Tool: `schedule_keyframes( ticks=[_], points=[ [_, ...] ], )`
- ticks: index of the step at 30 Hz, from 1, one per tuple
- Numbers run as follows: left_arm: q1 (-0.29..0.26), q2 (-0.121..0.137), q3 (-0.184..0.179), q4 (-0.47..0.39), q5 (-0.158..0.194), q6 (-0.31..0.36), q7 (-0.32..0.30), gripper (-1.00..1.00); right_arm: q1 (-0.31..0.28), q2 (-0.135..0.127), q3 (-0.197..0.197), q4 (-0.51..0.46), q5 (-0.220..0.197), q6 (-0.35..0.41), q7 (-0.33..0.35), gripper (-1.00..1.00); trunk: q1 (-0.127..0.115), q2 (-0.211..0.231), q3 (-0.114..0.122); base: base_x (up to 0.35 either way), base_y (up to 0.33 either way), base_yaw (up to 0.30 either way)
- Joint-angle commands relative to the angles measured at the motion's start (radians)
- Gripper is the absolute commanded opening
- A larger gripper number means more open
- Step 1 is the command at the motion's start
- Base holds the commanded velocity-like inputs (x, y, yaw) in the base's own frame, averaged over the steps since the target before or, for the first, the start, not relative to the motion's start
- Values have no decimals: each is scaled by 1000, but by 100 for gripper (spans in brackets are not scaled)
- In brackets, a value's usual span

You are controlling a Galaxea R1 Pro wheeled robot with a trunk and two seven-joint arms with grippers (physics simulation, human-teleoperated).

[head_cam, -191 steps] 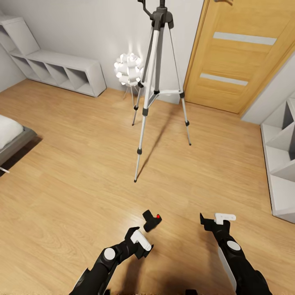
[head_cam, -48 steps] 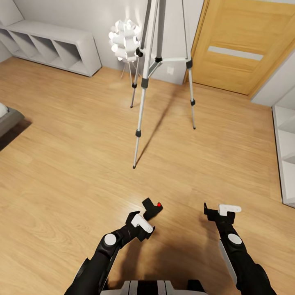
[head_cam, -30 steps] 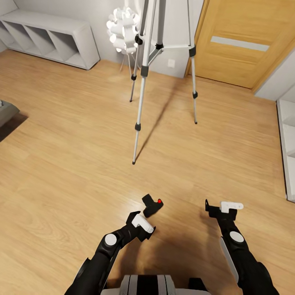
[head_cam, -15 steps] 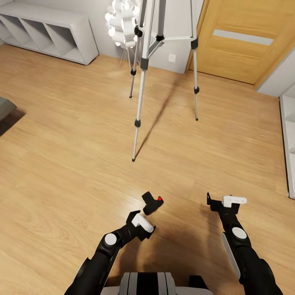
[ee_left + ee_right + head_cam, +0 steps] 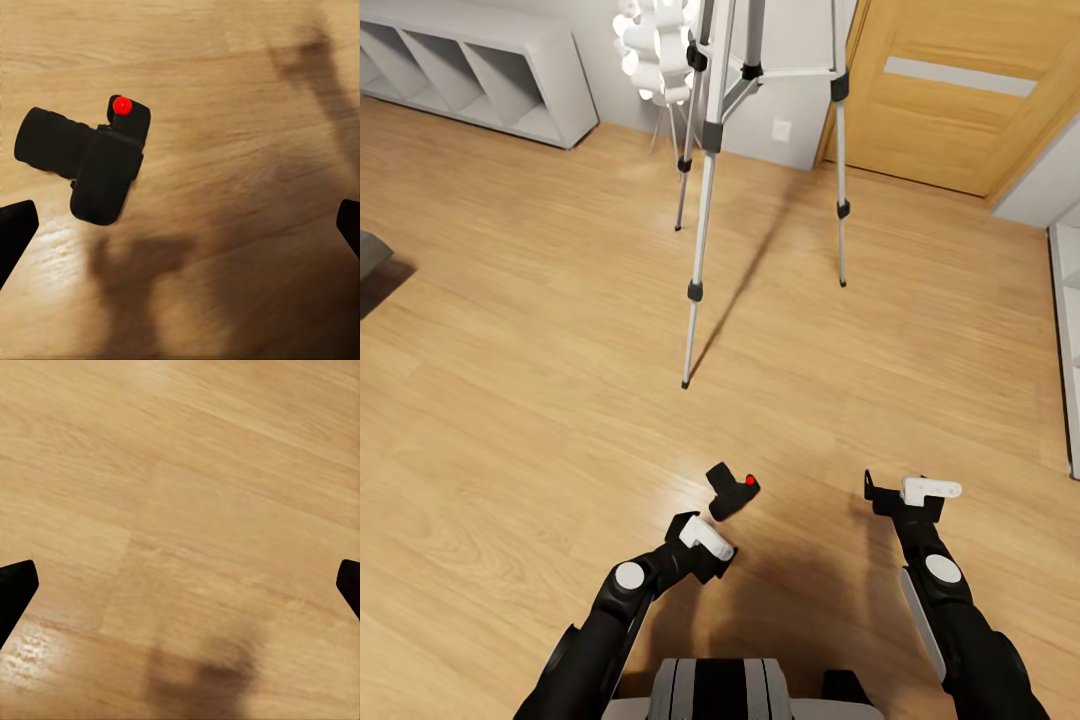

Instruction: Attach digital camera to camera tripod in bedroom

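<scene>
Just ahead of my left tool [image 5: 700,545], which is spread wide and empty, the digital camera [image 5: 728,492] lies on the wood floor [image 5: 510,400], off toward one fingertip [image 5: 15,229] in the wrist view, so closing from here risks clipping the lens and skidding it away. My right tool [image 5: 905,492] hangs wide and empty too. Farther off stands the camera tripod [image 5: 705,200]; rolling in carelessly could knock its nearest leg.

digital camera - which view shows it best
The left wrist view: the digital camera is large there, lying on the wood floor, lens and red button clear. The head view shows it small, ahead of the left gripper.
</scene>
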Motion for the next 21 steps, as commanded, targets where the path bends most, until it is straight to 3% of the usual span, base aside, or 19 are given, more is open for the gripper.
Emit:
schedule_keyframes(
  ticks=[1, 9, 15, 21],
  points=[
    [0, 0, 1, -3, -6, 6, -5, 100, 0, 0, 1, -1, 6, 4, -4, 100, 0, 0, -1, 0, 0, 0],
    [0, 0, 0, -20, -7, 19, -6, 100, 0, 0, 1, 1, 6, 4, -4, 100, 0, 0, -6, 0, 0, 0],
    [0, 0, 0, -42, -8, 66, -7, 100, 0, 1, 2, 1, 6, 4, -4, 100, 0, 0, -10, 0, 0, 0],
    [0, 0, 0, -68, -15, 95, -56, 100, 0, 1, 2, 1, 6, 4, -4, 100, 0, 0, -12, 0, 0, 0]
  ],
)
